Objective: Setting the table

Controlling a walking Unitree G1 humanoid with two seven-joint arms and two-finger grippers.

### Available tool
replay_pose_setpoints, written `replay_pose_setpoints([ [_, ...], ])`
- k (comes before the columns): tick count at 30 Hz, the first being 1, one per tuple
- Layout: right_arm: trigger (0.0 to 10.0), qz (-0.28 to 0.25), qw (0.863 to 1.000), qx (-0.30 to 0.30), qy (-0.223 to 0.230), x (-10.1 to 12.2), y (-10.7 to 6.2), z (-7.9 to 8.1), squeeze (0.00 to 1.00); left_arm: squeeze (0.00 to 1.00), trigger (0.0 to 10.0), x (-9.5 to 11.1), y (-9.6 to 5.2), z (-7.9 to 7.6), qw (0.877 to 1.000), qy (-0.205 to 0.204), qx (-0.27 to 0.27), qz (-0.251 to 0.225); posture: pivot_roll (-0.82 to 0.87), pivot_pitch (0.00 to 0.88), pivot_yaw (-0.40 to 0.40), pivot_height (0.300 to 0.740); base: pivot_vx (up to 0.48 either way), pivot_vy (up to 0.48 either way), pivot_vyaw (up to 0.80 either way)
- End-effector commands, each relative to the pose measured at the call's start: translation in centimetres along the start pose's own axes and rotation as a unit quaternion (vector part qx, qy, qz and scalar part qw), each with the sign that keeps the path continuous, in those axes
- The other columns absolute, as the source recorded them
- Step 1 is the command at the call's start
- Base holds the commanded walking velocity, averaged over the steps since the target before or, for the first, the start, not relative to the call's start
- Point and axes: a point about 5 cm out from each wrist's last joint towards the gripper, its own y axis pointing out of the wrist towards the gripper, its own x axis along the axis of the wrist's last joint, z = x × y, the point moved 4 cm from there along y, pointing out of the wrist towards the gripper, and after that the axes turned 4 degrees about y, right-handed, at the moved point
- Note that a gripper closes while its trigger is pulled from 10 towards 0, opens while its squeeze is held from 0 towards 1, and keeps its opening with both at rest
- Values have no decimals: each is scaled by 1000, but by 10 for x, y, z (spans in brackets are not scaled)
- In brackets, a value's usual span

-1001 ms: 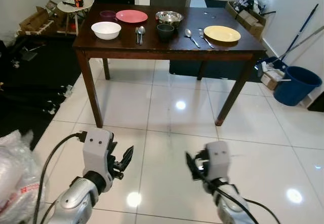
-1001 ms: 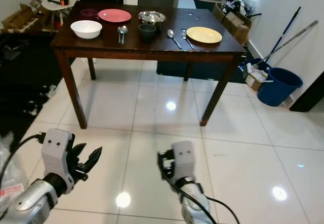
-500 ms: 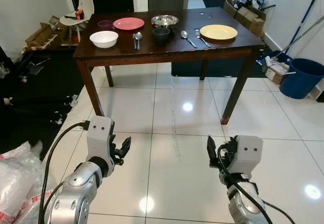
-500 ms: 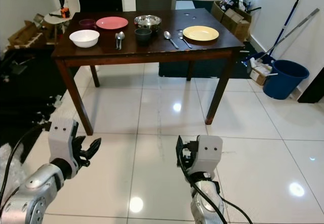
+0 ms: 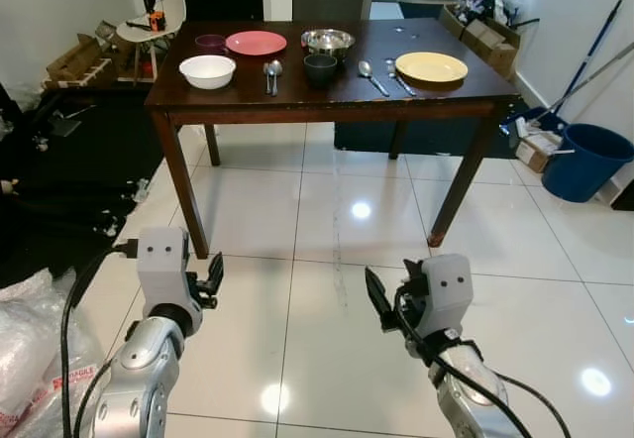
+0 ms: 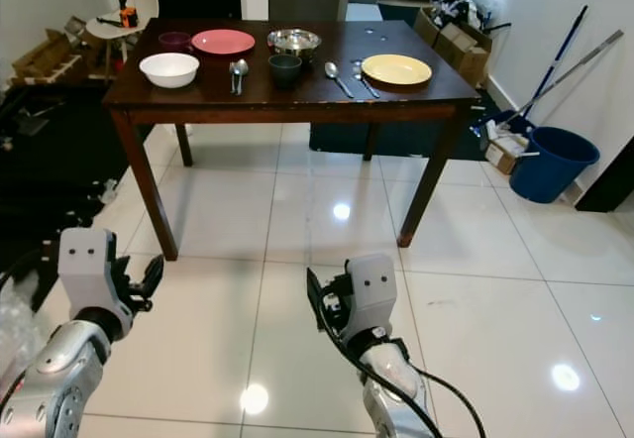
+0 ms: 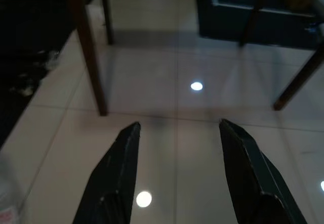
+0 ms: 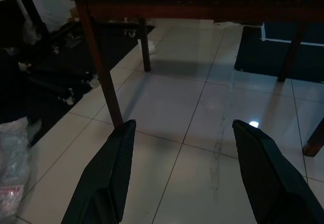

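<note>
Hovering high over the white tiled floor (image 5: pixel 327 220), the left gripper (image 5: pixel 211 276) at 7 o'clock and the right gripper (image 5: pixel 381 302) at 5 o'clock both had their fingers apart and empty. Well beyond them at 12 o'clock stood the dark wooden table (image 5: pixel 297 96). On it, from 11 to 1 o'clock, lay a white bowl (image 5: pixel 207 69), a pink plate (image 5: pixel 256 43), a fork and a spoon, a dark cup (image 5: pixel 321 66), a steel bowl (image 5: pixel 328 39), more cutlery (image 5: pixel 381 74) and a yellow plate (image 5: pixel 432 66). What the bowls held was hard to make out. A blue bucket (image 5: pixel 588 163) stood at 2 o'clock, cut off by the frame edge
</note>
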Motion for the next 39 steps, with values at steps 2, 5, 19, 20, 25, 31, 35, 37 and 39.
replay_pose_setpoints([
  [2,10000,16,1000,2,6,-5,1,0,0,0,10000,-6,-1,5,998,60,5,6,-72,26,33,740,0,0,0],
  [5,10000,14,1000,3,6,-3,2,0,0,0,10000,-3,1,6,996,94,0,-5,-68,26,36,740,0,0,0],
  [19,10000,-15,999,-35,2,12,4,-10,0,0,10000,-3,1,-2,1000,-11,9,-4,-79,24,52,740,0,0,0],
  [20,10000,-25,999,-42,7,16,3,-11,0,0,10000,4,0,-14,1000,5,-17,-25,-80,21,53,740,0,0,0],
  [25,10000,-35,998,-51,26,21,5,-16,0,0,10000,19,0,-28,997,17,-41,-56,-81,14,57,740,0,0,0],
  [31,10000,-35,998,-49,21,21,9,-15,0,0,10000,22,4,-26,996,52,-39,-67,-80,2,61,740,0,0,0],
  [35,10000,-34,998,-47,19,20,10,-13,0,0,10000,22,4,-25,994,70,-36,-73,-80,0,62,740,74,0,0],
  [37,10000,-33,998,-47,19,20,10,-12,0,0,10000,22,5,-26,993,79,-39,-76,-81,0,63,740,433,0,0],
  [39,10000,-32,998,-48,18,19,10,-14,0,0,10000,22,4,-29,992,87,-44,-80,-83,0,63,740,480,0,0],
])
